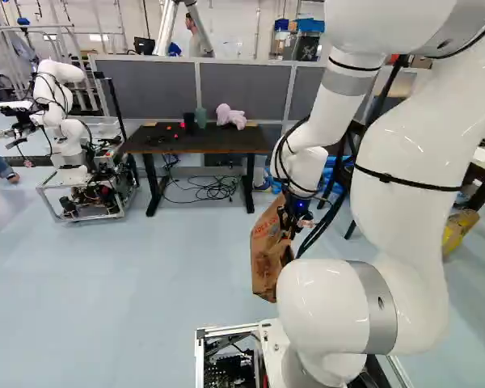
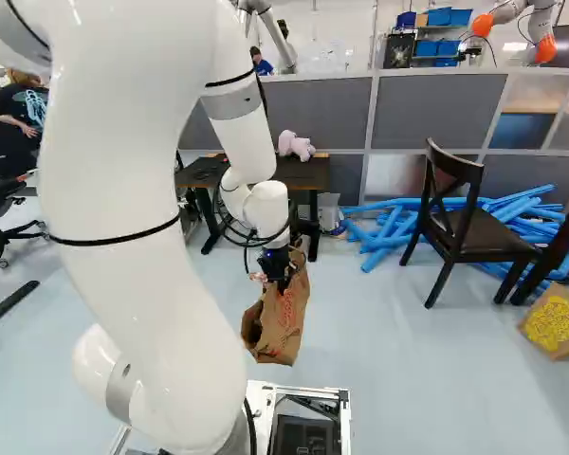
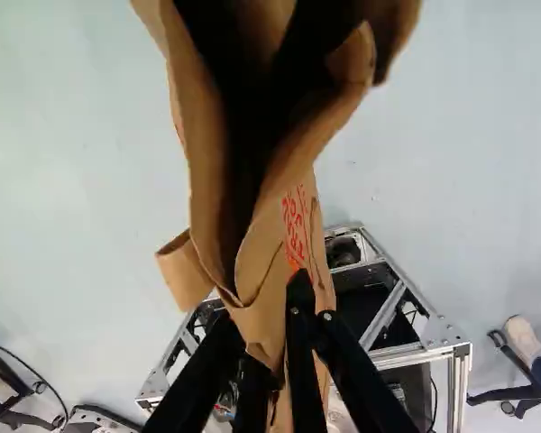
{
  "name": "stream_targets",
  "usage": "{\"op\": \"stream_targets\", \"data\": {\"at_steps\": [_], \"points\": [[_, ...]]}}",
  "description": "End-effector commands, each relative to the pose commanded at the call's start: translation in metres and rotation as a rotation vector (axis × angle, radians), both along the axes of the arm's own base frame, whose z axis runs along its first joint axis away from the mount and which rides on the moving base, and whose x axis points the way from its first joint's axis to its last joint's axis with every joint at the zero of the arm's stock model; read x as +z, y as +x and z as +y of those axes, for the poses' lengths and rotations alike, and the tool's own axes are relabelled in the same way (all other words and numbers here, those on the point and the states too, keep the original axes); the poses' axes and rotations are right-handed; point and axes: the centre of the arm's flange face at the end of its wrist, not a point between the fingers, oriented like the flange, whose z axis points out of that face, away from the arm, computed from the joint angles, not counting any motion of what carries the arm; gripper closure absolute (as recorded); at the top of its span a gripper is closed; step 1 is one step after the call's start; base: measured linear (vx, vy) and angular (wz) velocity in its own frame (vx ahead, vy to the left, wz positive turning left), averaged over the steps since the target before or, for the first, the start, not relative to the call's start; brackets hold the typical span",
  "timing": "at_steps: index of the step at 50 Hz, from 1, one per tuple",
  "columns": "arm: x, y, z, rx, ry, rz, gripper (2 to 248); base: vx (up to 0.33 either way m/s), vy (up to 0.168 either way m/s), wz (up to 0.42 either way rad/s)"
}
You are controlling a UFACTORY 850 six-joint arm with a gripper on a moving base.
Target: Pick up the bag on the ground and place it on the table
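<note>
Brown paper bag point(image 1: 267, 257) hangs at five o'clock in the left base view, pinched near its mouth by the black end effector point(image 2: 283, 281), presumably for carrying to the eleven-o'clock desk point(image 1: 206, 145).

The open, creased brown paper bag point(image 2: 281, 327) carries red lettering on plain brown. The long rectangular counter point(image 1: 202, 145) has a very dark top and black legs; near its back edge are a pale pink plush toy point(image 1: 231, 116) and a muted green upright container point(image 1: 200, 117). The glossy white rounded arm point(image 1: 404, 186) has grey bands and thin black straps. Panels of the upright partition point(image 1: 158, 85) are plain grey, the long round tubes point(image 2: 398, 223) bright blue, the wooden chair point(image 2: 436, 204) dark brown, the smooth floor point(image 1: 105, 283) pale blue-grey.
</note>
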Motion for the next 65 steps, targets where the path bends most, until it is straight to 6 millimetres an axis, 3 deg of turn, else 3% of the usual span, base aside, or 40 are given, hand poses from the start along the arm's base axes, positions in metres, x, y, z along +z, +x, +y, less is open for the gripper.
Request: {"op": "stream_targets", "data": {"at_steps": [65], "points": [[0.096, -0.01, -0.005, -0.014, 0.007, -0.062, 229, 0.0, 0.0, 0.0]]}}
